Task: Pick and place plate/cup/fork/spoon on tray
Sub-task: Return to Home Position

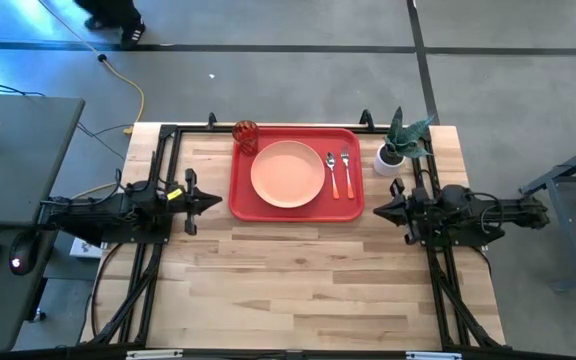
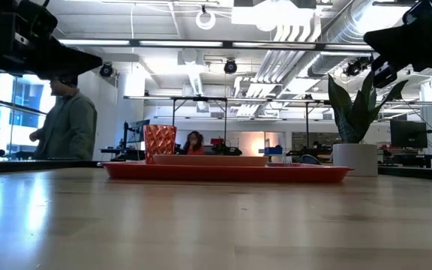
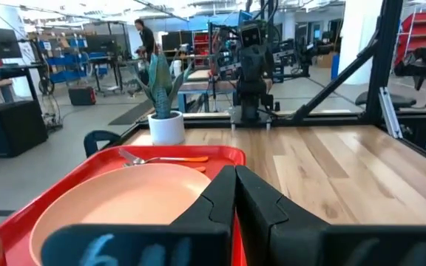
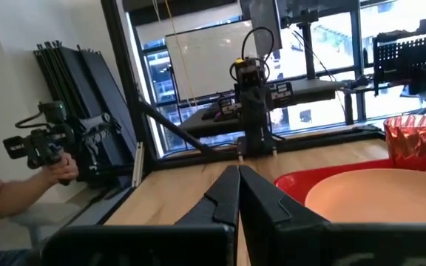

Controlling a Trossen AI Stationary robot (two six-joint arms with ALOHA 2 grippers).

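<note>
All four items sit on the tray (image 1: 296, 205); both arms parked at the table's sides.

You've got the plate (image 1: 287, 174) at tray centre; the cup (image 1: 245, 135) is upright at the tray's far left corner; spoon (image 1: 331, 172) and fork (image 1: 346, 171) lie side by side just right of the plate, orange handles toward the near edge; left gripper (image 1: 216, 201) is clenched on nothing, just left of the tray; right gripper (image 1: 376, 209) is likewise closed and empty, just right of it, near the potted plant (image 1: 395, 148); in the low view the tray rim hides the cutlery and most of the plate; in the left wrist view the cup is cut off at the edge and both utensils show.
</note>
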